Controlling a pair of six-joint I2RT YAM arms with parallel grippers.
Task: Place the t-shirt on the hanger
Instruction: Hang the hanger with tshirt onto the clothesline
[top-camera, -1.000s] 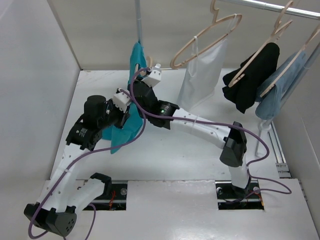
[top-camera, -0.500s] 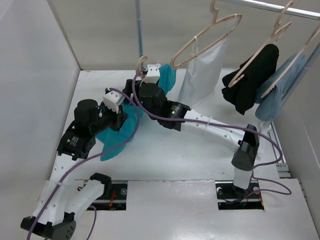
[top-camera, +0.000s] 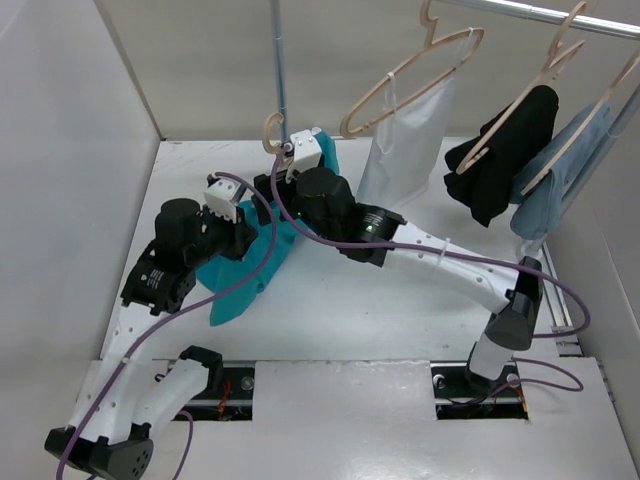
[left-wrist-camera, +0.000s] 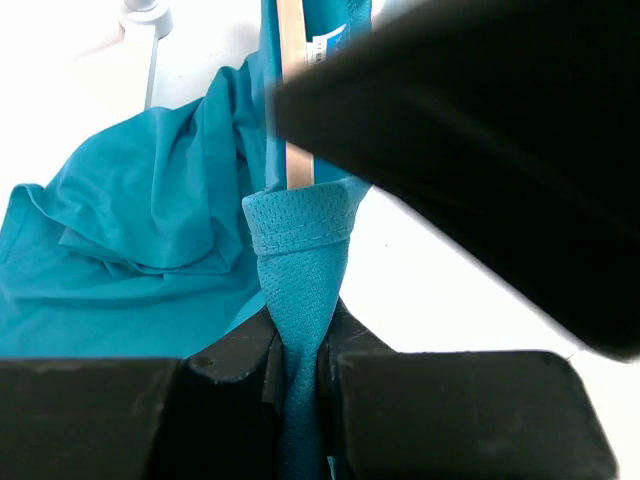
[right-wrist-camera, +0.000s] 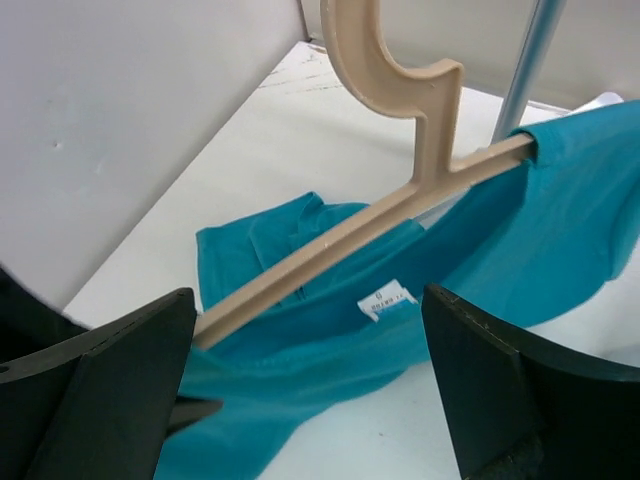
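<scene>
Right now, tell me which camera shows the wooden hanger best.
The right wrist view: the hanger shows its hook, neck and one long shoulder, the other tucked inside the teal t-shirt. The left wrist view shows only a narrow strip of it; the top view only its hook.

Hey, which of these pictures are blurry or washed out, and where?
Left wrist: the t-shirt collar is sharp, the right arm a black blur, the table washed out white. Right wrist: hanger crisp, own fingers dark and soft. Top: evenly lit, sharp.
</scene>
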